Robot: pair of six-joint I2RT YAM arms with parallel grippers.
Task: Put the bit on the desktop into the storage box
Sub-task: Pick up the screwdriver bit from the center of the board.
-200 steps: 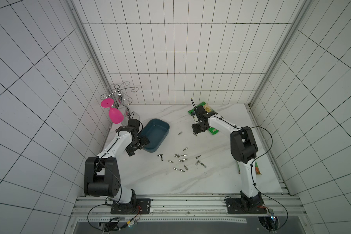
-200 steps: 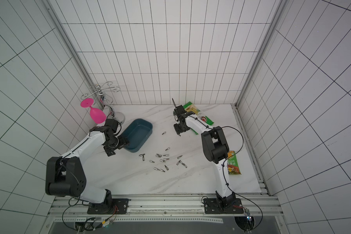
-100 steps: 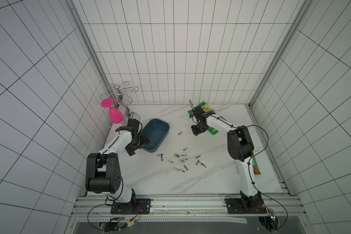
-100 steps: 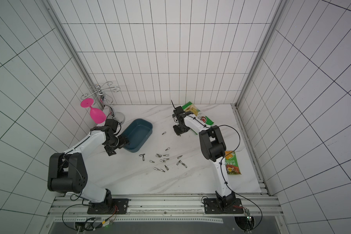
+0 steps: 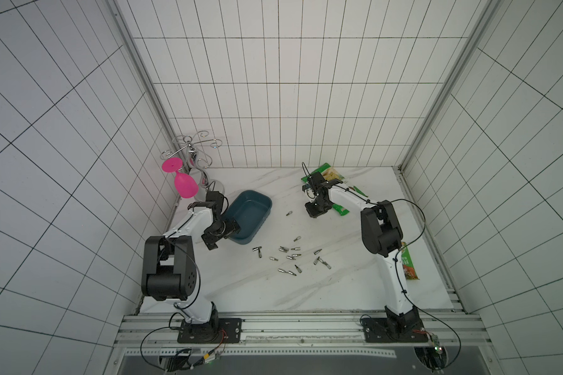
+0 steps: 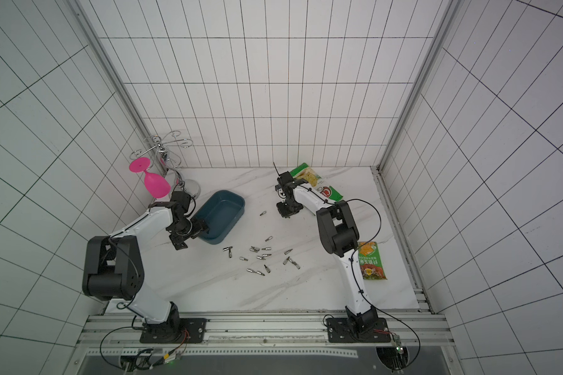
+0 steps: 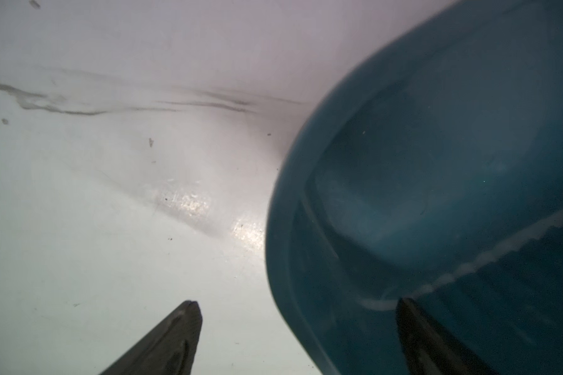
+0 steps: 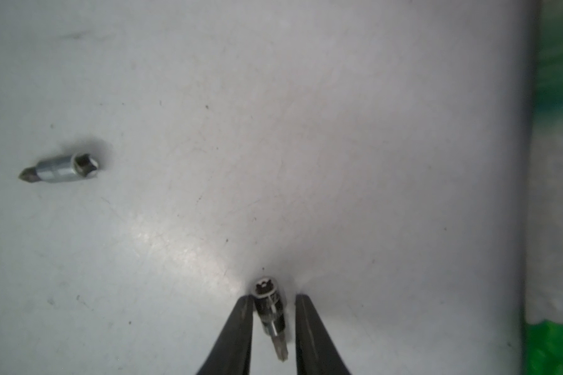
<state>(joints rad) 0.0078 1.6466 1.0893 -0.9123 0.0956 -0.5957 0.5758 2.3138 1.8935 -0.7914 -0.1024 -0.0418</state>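
Now the right pincer (image 8: 273, 296) stands narrowed around one bit (image 8: 269, 316) lying on the desktop (image 8: 306, 130): one finger touches it, the other leaves a sliver of gap. Its arm stretches far forward, wrist tipped down. A second bit (image 8: 61, 168) lies well apart from those fingers. The left pincer (image 7: 296, 301), spread wide and holding nothing, straddles the rim of the single storage box (image 7: 468, 146), its arm bent. Back from both pincers, a scatter of bits (image 5: 290, 257) is too small to count.
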